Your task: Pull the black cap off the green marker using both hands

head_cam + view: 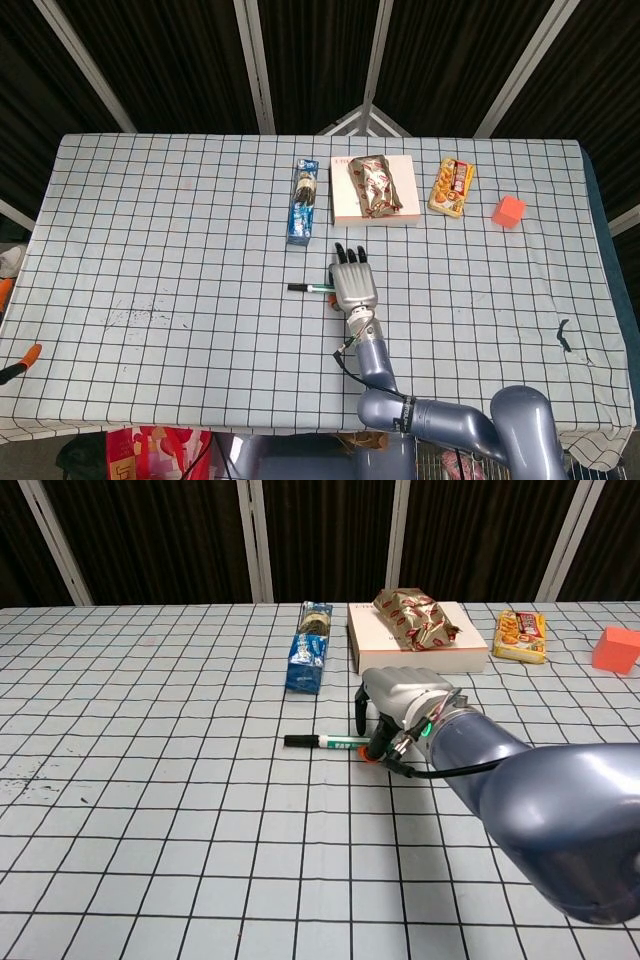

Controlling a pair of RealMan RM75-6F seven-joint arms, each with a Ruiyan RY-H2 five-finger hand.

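The green marker (314,288) (330,744) lies flat near the table's middle, its black cap (297,287) (297,741) pointing left. My right hand (353,285) (405,700) is palm down over the marker's right end and hides that end. Its fingers arch down just beyond the marker, and the orange-tipped thumb (372,752) sits at the marker's near side. The fingers are apart and I see no grip on the marker. My left hand appears at the left edge of the head view.
Behind the marker lie a blue cookie pack (303,203) (309,648), a white book (345,205) with a snack bag (375,182) on it, a yellow candy pack (451,186) and an orange cube (508,211). The orange-tipped thing at the table's left edge is my left hand, held above the table.
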